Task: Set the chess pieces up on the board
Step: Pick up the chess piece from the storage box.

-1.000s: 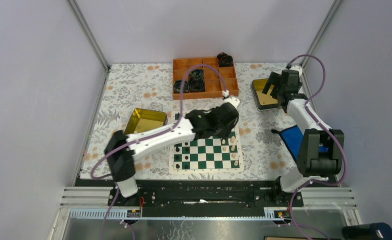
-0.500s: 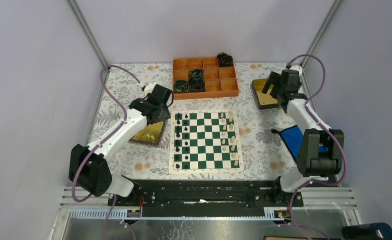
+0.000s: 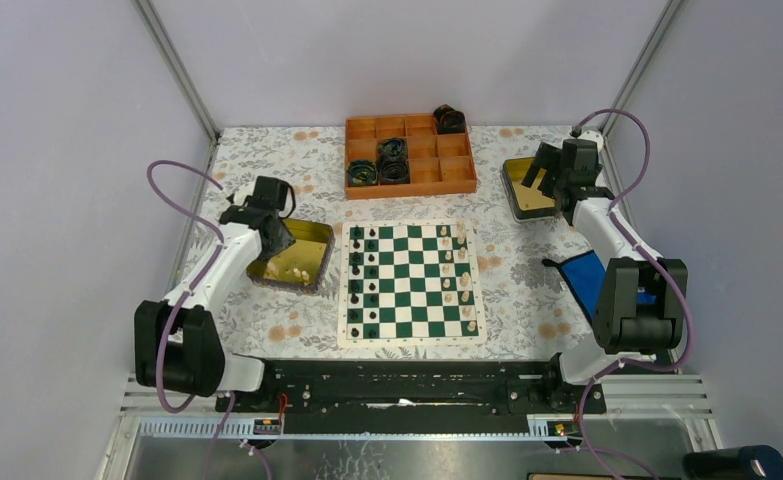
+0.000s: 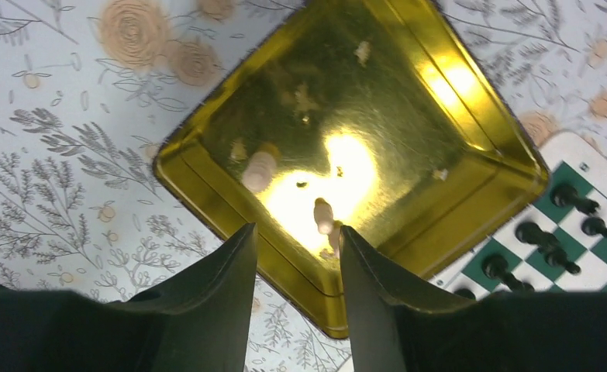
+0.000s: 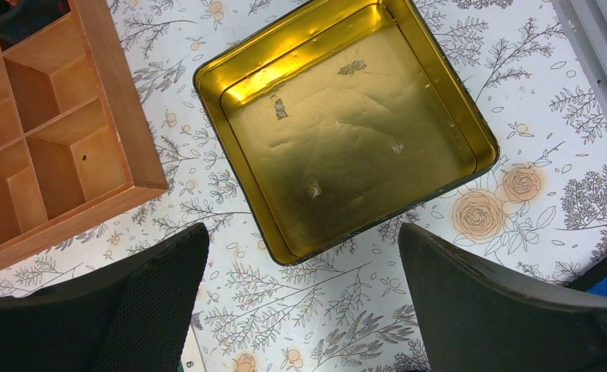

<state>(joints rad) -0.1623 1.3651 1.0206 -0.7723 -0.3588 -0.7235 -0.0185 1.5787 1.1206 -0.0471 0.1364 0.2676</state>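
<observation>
Gold metal fills our left wrist view: the left tin [image 4: 199,182] lies under our left gripper [image 4: 296,263], whose fingers stand a narrow gap apart above three loose cream pieces [image 4: 259,170] on the tin's floor. Just right of that tin is the board [image 3: 413,340], with black pieces [image 3: 370,275] lined along its left columns and white pieces [image 3: 464,280] along its right. Our right gripper [image 5: 300,263] hangs with its fingers wide apart over the right tin [image 5: 346,155], beside the orange tray [image 3: 412,190] at the far side.
</observation>
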